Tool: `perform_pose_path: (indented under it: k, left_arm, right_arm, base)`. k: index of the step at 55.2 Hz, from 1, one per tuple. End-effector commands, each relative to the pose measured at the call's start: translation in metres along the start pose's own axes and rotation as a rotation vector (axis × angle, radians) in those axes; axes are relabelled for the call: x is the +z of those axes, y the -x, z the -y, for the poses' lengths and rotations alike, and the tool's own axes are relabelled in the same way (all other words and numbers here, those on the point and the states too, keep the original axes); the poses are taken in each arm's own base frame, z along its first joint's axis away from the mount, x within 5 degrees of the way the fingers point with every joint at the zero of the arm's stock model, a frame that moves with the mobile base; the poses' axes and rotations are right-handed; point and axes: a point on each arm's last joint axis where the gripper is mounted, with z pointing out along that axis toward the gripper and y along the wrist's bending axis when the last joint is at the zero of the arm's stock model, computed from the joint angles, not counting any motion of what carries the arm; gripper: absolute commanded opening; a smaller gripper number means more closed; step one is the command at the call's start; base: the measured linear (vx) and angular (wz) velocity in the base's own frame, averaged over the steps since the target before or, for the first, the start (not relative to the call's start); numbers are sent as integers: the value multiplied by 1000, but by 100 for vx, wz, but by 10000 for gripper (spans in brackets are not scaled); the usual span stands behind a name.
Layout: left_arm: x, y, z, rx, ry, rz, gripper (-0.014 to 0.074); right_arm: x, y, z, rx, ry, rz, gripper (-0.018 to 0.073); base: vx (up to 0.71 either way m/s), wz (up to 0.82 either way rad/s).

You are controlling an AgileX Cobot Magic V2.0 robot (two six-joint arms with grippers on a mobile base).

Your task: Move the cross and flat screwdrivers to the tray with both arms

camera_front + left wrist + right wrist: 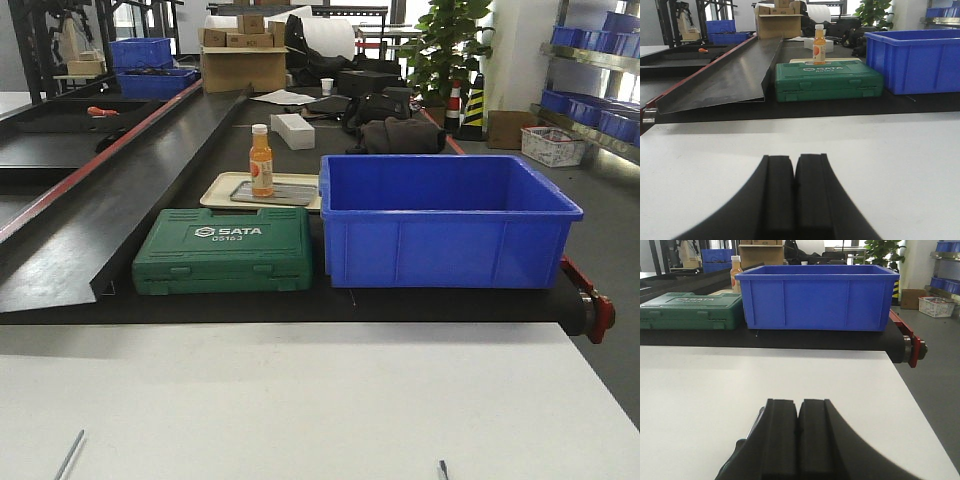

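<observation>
Two thin silver screwdriver shafts poke into the front view at the white table's near edge, one at the left (70,455) and a short tip at the right (441,468); their handles are out of that view. The left gripper (795,159) hovers over bare white table, jaws shut with nothing between them. The right gripper (799,402) is shut too, and a dark green handle with a silver sliver of a screwdriver (742,450) shows just beneath its left finger. The grey metal tray (290,194) lies far back on a beige tray, carrying an orange bottle (261,160).
A green SATA tool case (223,249) and a deep blue crate (445,222) stand on the black conveyor beyond the white table (300,400). A slanted black metal chute (130,180) runs along the left. The conveyor's red end roller (598,305) sticks out at the right.
</observation>
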Motion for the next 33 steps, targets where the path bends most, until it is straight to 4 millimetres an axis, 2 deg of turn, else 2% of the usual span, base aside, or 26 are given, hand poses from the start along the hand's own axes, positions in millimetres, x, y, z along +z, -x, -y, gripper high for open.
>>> perform_pose_path:
  k: [1, 33]
  left_arm:
    - [-2, 17, 0, -10, 3, 109, -6]
    - [-3, 21, 0, -15, 5, 158, -6]
  right_arm:
    - [0, 6, 0, -10, -2, 85, -8]
    - [0, 6, 0, -10, -2, 85, -8]
  base:
    - [0, 0]
    - [0, 0]
